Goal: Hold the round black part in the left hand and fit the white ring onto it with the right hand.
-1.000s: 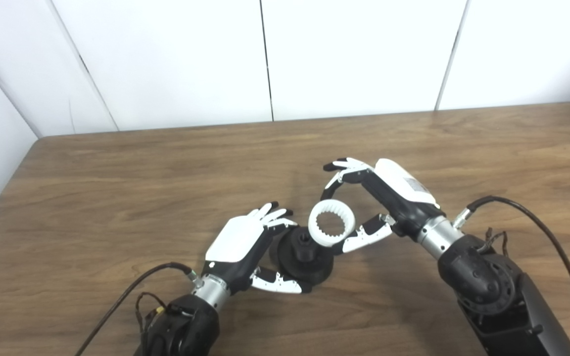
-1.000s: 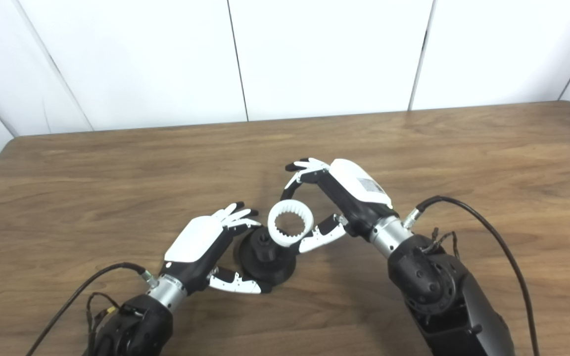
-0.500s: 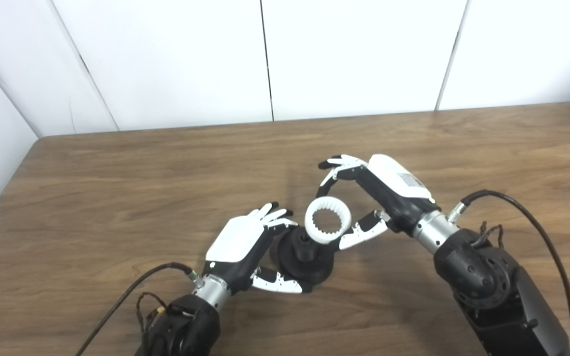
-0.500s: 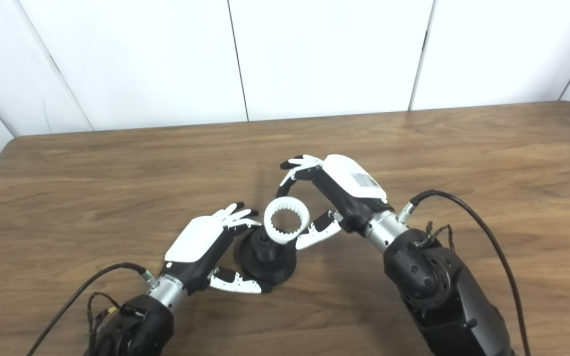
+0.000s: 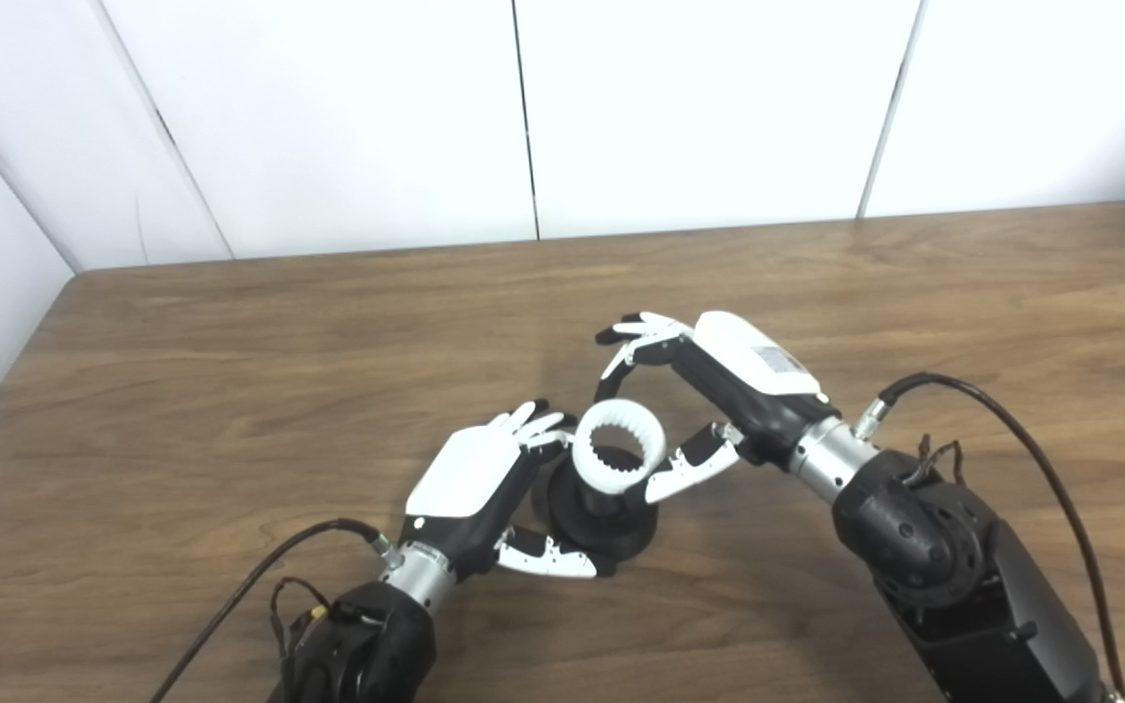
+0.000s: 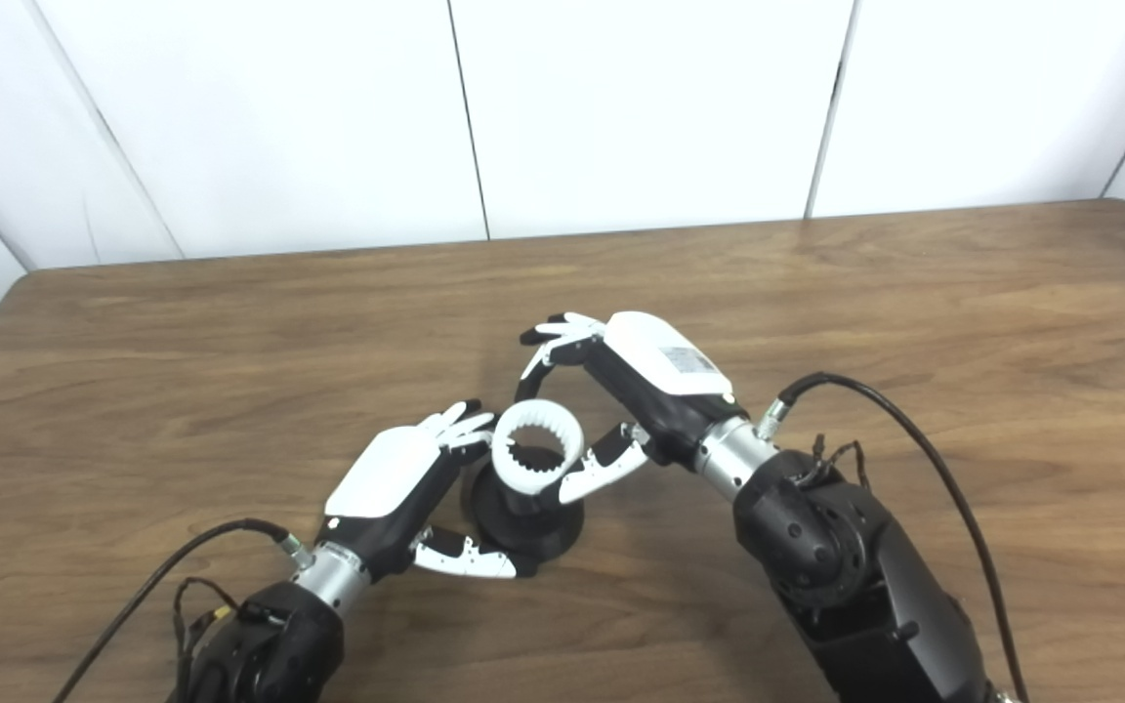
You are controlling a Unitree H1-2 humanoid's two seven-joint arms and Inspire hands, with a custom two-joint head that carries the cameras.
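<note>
Scene: brown wood-grain table (image 5: pixel 230 322), backed on the far side by white wall panels (image 5: pixel 699 107).

Round black plastic part (image 5: pixel 602 513): located near the table's near edge, slightly left of centre. Composed of a wide flat disc base with a shorter raised hub at the centre. Base roughly level. Contact with the tabletop could not be confirmed.

Left hand (image 5: pixel 479 483): entered from the near left, white back shell facing up. Closed around the black part. Fingers (image 5: pixel 533 422) spread slightly apart over the far-left rim of the disc; thumb (image 5: pixel 548 561) laid along the near rim.

White toothed plastic ring (image 5: pixel 619 457): smooth on the outside, ridged with small teeth around the inside. Positioned directly over the hub of the black part, opening turned up and toward the camera. Dark hub visible through the opening. Seating on the hub could not be determined. Left edge of ring just beside the left fingertips.

Right hand (image 5: pixel 719 391): entered from the near right, cable (image 5: pixel 1002 420) looping off the wrist. Ring pinched between thumb (image 5: pixel 685 469) at its right edge and a curved finger (image 5: pixel 611 366) reaching down to its far edge. Remaining fingers arched above the ring and held slightly apart.
</note>
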